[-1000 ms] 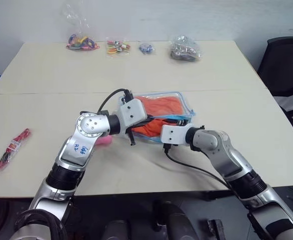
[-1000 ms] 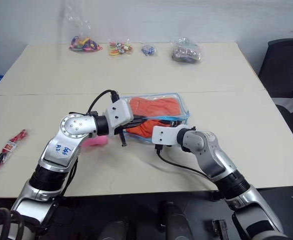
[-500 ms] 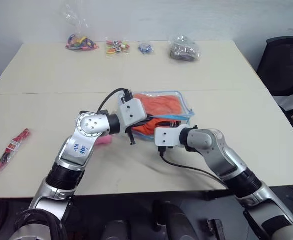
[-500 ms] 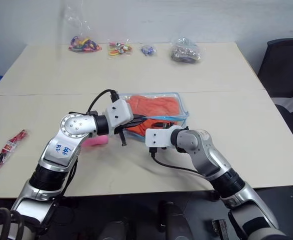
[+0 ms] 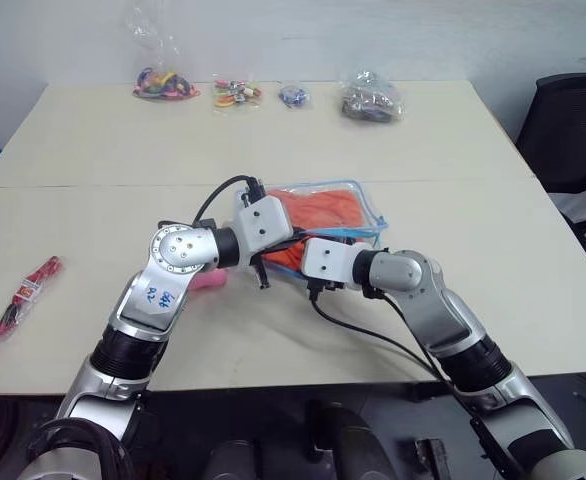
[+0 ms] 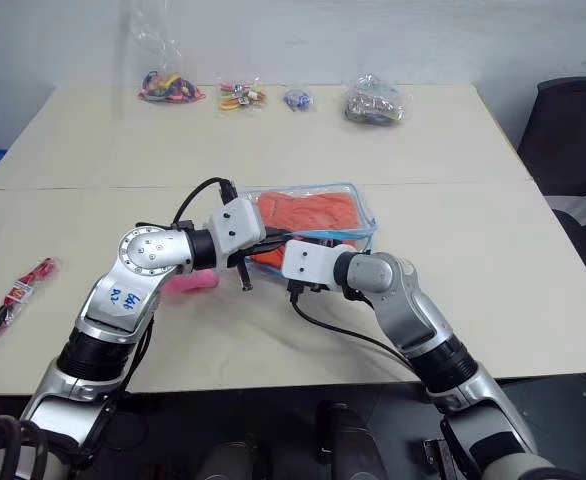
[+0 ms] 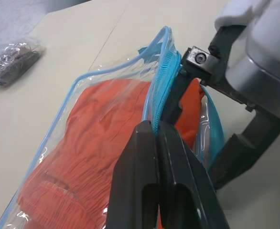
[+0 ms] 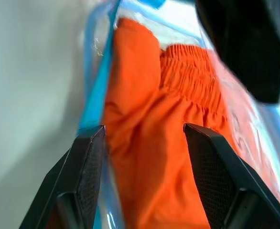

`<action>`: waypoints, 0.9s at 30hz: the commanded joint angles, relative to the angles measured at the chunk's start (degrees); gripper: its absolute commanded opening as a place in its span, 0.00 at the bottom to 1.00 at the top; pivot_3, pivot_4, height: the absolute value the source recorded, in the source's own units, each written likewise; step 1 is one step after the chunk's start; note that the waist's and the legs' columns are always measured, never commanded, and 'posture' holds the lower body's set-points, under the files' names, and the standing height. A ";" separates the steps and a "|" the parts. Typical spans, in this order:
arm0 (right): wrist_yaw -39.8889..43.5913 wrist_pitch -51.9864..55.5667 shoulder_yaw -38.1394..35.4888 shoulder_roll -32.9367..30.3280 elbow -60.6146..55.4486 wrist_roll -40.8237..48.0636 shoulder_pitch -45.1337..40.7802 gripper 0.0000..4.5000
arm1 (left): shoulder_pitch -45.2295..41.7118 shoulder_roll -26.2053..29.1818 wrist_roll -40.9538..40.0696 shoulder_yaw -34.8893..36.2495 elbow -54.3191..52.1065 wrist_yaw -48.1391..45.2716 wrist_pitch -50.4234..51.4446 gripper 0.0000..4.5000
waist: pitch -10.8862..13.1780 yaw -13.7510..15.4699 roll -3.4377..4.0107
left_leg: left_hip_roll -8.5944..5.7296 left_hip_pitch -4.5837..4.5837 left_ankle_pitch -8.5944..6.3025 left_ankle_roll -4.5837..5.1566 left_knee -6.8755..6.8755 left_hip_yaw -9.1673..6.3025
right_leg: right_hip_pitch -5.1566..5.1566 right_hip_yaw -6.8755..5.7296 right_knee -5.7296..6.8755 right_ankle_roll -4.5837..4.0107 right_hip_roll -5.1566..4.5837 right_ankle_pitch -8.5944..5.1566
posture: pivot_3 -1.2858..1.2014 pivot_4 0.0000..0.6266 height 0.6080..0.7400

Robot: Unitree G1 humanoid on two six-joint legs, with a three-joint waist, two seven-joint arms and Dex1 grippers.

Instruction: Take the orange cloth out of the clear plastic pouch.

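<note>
- The left hand (image 7: 160, 138), seen in its wrist view, is clenched on the light blue zipper border of the clear plastic pouch (image 5: 365, 205), holding one lip of the mouth up.
- The right hand (image 8: 142, 138) has its fingers spread at the mouth, one on each side of the orange cloth (image 8: 154, 143), not yet closed on it.
- In the left eye view both hands meet at the centre of the frame, at the pouch's lower left end; the cloth lies inside the pouch, which rests on the desk (image 5: 473, 150).
- Risk: the right fingers may close on plastic as well as fabric, dragging the whole pouch.
- Risk: the thin border may slip from the left pinch, and the mouth would collapse.
- Risk: the cloth's ribbed band may snag on the zipper.
</note>
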 commanded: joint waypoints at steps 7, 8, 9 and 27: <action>-1.79 -4.17 1.02 -1.19 1.56 -2.81 -0.48 0.60 | -0.13 0.21 0.24 0.24 -2.19 0.45 -0.74 0.00 | 0.00 0.00 0.00 | 0.01 0.00 0.00 0.00 0.00 -0.01 | -0.01 0.00 0.00 0.00 -0.01 0.00 | 0.52 0.24 1.00; -2.06 -4.26 0.95 -1.06 2.04 -3.17 -0.75 0.60 | -0.23 0.20 0.24 0.26 -2.10 0.44 -0.76 0.00 | 0.00 0.00 0.00 | 0.00 0.00 0.00 0.00 0.00 0.00 | -0.01 0.00 0.00 0.00 -0.01 0.00 | 0.52 0.24 1.00; -2.39 -4.33 1.00 -1.02 2.63 -3.79 -1.08 0.60 | -0.27 0.20 0.23 0.25 -2.08 0.42 -0.79 0.00 | 0.00 -0.02 0.00 | 0.00 0.00 0.00 0.00 0.00 0.00 | 0.00 0.00 -0.01 0.00 0.00 0.00 | 0.52 0.24 1.00; -9.43 -3.48 4.30 -1.60 10.34 -15.89 0.11 0.60 | -0.27 0.03 0.37 0.37 -1.93 0.90 -0.51 0.00 | -0.11 0.08 -0.04 | -0.05 0.03 0.02 0.05 0.01 -0.03 | 0.16 -0.02 -0.02 0.02 -0.09 0.01 | 0.52 0.24 1.00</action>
